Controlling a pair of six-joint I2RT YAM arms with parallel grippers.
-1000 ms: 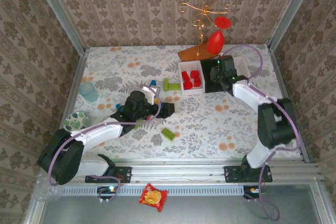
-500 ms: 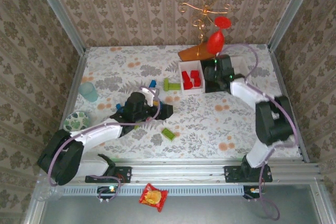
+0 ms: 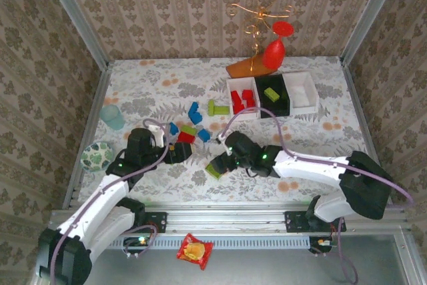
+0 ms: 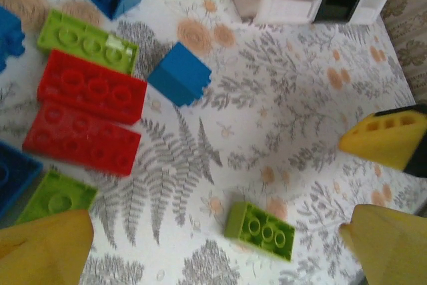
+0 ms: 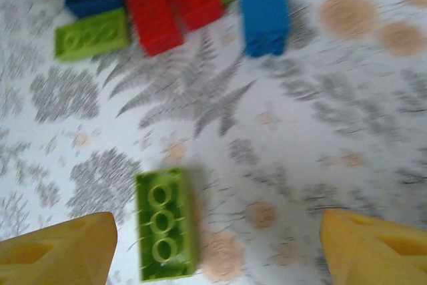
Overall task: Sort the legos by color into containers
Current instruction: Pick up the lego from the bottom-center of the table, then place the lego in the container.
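Note:
In the top view a lime green lego (image 3: 213, 169) lies alone near the table's front. My right gripper (image 3: 221, 161) hovers open just above it; in the right wrist view the brick (image 5: 165, 225) sits by the left fingertip (image 5: 60, 251). My left gripper (image 3: 181, 152) is open beside a cluster of red, blue and green legos (image 3: 187, 134). Its wrist view shows two red bricks (image 4: 87, 111), a blue one (image 4: 179, 75) and the lone green brick (image 4: 260, 230). At the back stand a white container (image 3: 230, 101) with red bricks, a black container (image 3: 283, 103) with a green brick, and a second white container (image 3: 303, 90).
A teal cup (image 3: 113, 117) and a patterned bowl (image 3: 97, 155) sit at the left edge. A gold wire ornament with red shapes (image 3: 267, 45) stands behind the containers. A red snack packet (image 3: 195, 250) lies off the table in front. A green T-shaped piece (image 3: 217, 107) and a blue piece (image 3: 193, 111) lie mid-table.
My right arm swung from over the black container at the back to the front, above the lone green brick. My left arm drew back leftward, uncovering the brick cluster.

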